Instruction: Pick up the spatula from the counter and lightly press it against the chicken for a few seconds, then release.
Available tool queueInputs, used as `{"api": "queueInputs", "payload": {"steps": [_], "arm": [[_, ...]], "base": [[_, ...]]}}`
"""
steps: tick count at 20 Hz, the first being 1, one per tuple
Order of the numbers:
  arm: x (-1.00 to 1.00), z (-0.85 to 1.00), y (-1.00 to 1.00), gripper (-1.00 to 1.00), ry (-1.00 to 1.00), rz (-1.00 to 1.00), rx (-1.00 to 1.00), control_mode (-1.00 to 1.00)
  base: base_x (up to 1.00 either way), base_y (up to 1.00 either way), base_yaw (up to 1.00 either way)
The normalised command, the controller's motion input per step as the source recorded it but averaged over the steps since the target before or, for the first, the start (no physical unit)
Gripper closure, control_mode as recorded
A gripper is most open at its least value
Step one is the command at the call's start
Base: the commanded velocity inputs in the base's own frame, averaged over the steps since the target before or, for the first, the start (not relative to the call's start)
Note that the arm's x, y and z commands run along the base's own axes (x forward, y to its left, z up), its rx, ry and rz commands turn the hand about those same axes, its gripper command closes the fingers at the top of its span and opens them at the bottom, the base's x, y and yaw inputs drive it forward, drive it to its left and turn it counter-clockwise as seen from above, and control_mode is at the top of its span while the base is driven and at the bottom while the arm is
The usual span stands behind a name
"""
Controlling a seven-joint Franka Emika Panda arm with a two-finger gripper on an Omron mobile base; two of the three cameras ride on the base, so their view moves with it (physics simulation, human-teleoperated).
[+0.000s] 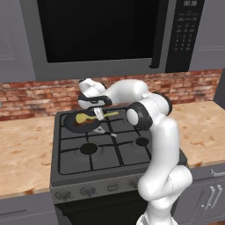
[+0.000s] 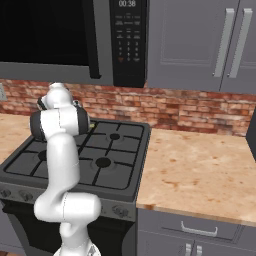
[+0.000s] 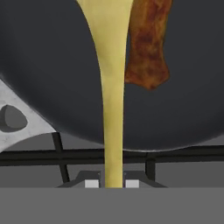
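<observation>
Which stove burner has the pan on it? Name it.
The rear left burner: the pan sits there, under the spatula. The front left burner and front right burner are bare.

The white Franka arm rises from its base, folds at the elbow and reaches forward and to the left, wrist bent over, with the gripper pointing down and its two fingertips pinching the spatula by its slim handle.
</observation>
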Motion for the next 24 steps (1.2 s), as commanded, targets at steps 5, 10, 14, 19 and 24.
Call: {"api": "queueInputs", "payload": {"steps": [5, 10, 14, 19, 24], "arm": [[0.00, 0.00, 0.00, 1.00, 0.00, 0.03, 0.00, -1.00], [0.00, 0.00, 0.00, 1.00, 0.00, 0.03, 0.00, -1.00], [0.00, 0.00, 0.00, 1.00, 0.00, 0.03, 0.00, -1.00], [0.00, 0.00, 0.00, 1.00, 0.00, 0.03, 0.00, -1.00], [0.00, 0.03, -0.01, 1.00, -0.01, 0.04, 0.00, -1.00]], "base": [[0.00, 0.00, 0.00], [0.00, 0.00, 0.00], [0.00, 0.00, 0.00], [0.00, 0.00, 0.00], [0.00, 0.00, 0.00]]}}
